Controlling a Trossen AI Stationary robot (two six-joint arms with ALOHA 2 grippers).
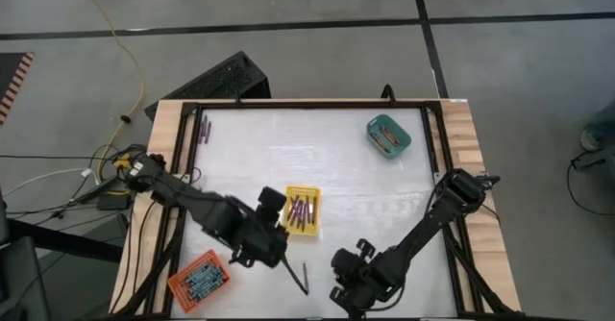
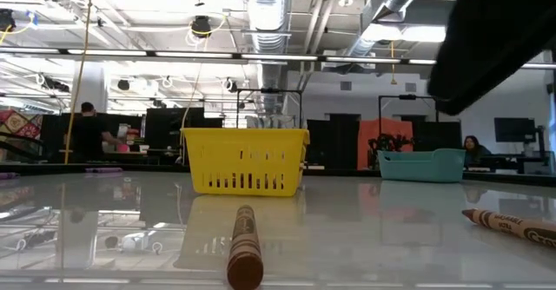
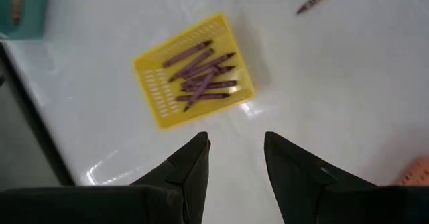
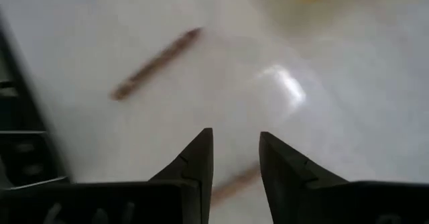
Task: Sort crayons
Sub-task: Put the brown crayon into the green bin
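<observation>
While most crayons look sorted already, a few are loose on the table. Yellow tray near table centre holds a bunch of purple crayons, lying flat inside. Teal tray at the far right has some crayons in it too; colours too small to tell. Orange tray at the near left corner holds bluish-grey ones, as far as the high view shows.

Left to do: one reddish-brown crayon lies on the bare table between the two grippers, near the front edge. The low view shows it end-on, plus a second loose crayon off to the side, flat on the surface. A couple more purple sticks sit at the far left edge, outside any tray.

Left gripper hovers just beside the yellow tray, fingers parted, nothing between them. Right gripper is low over the near table, fingers parted with a gap, holding nothing; a brown crayon lies just ahead of it and another stick shows partly under its fingers, not gripped.

Judgement: well along, maybe most done; remaining strays need picking and dropping into the matching trays. Right gripper looks best placed for the near one.
</observation>
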